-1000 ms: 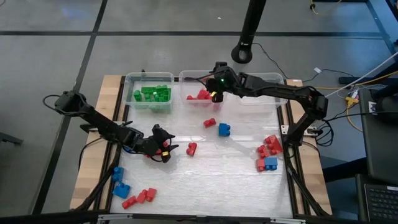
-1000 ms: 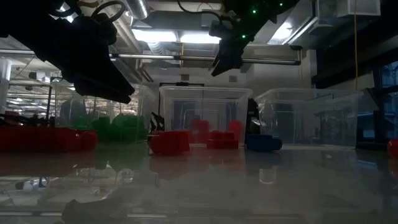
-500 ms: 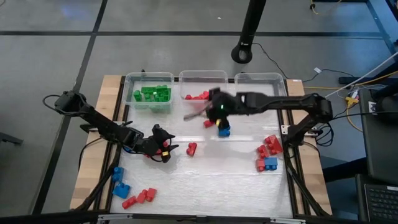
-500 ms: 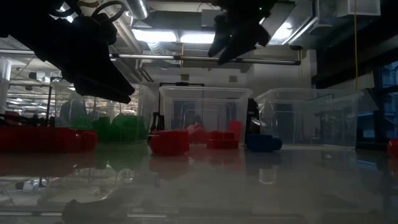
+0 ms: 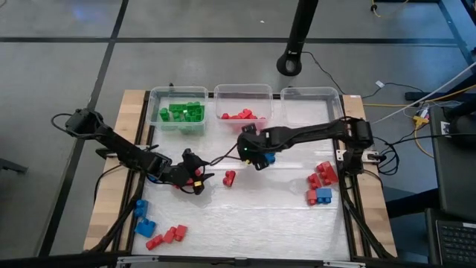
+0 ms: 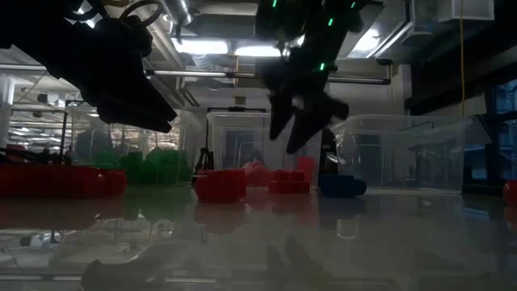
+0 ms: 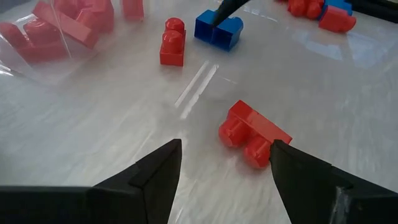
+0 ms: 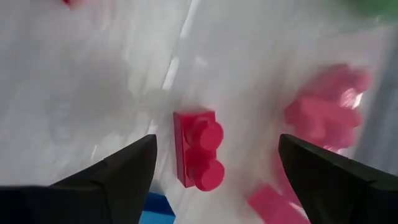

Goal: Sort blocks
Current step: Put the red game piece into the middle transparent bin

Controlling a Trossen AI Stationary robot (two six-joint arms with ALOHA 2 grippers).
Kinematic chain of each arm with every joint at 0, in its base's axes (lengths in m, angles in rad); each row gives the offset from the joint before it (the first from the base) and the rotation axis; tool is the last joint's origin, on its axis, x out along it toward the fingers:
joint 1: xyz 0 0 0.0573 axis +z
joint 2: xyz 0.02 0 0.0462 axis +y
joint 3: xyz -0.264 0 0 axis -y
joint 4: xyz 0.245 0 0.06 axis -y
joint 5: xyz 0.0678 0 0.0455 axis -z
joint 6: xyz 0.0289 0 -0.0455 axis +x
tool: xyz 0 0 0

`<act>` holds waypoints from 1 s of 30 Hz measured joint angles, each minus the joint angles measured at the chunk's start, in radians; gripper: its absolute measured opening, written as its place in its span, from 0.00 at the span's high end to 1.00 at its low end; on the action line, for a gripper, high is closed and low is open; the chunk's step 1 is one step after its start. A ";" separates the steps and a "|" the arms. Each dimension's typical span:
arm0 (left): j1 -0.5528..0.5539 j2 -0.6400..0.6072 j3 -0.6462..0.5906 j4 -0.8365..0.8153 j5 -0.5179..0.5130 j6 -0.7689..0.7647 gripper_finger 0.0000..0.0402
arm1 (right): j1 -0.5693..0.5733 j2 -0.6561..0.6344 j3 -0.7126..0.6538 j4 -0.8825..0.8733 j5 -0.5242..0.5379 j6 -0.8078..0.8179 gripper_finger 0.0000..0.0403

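A pale worktop (image 5: 253, 216) is seen from above, with three clear bins set in a row along its far edge; the green bin (image 5: 178, 110) holds a heap of green blocks (image 5: 181, 112), the middle bin (image 5: 242, 104) holds a few red blocks (image 5: 239, 115), and the third bin (image 5: 312, 98) shows nothing inside.

The right pincer (image 5: 253, 152) is stretched to mid-worktop just in front of the middle bin, its fingers spread wide and gripping nothing; in its wrist view a single red block (image 8: 198, 157) lies on the surface between the two fingers, untouched; a blue block (image 5: 268, 156) sits right beside the pincer and is partly covered by it from above.

The left pincer (image 5: 195, 179) is held low over the left-centre of the worktop, its fingers spread and empty; a red two-stud block (image 5: 229, 178) lies just beyond its tips, apart from them.

Loose blocks are scattered elsewhere: near the right edge, a cluster of about four red blocks (image 5: 323, 175) with one blue block (image 5: 323, 195); at the near left corner, two blue blocks (image 5: 143, 217) and a short row of about three red blocks (image 5: 166, 237).

A dark stand base (image 5: 288, 64) and cables are seen on the floor beyond the worktop.
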 joint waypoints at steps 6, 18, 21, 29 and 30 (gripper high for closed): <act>0.000 0.000 0.000 0.000 0.000 0.000 0.43 | -0.038 0.072 0.000 0.004 0.000 0.021 0.17; 0.000 0.000 0.000 0.000 0.000 0.004 0.43 | -0.049 0.168 0.005 0.004 -0.055 -0.001 0.18; 0.000 0.000 0.000 0.000 0.000 0.004 0.43 | -0.050 0.172 0.005 0.001 -0.073 -0.009 0.24; 0.000 0.000 0.000 0.001 0.000 0.004 0.43 | -0.047 0.175 0.003 -0.013 -0.102 -0.010 0.56; 0.000 0.000 0.000 0.001 0.000 0.004 0.43 | -0.047 0.175 0.003 -0.013 -0.099 -0.013 0.60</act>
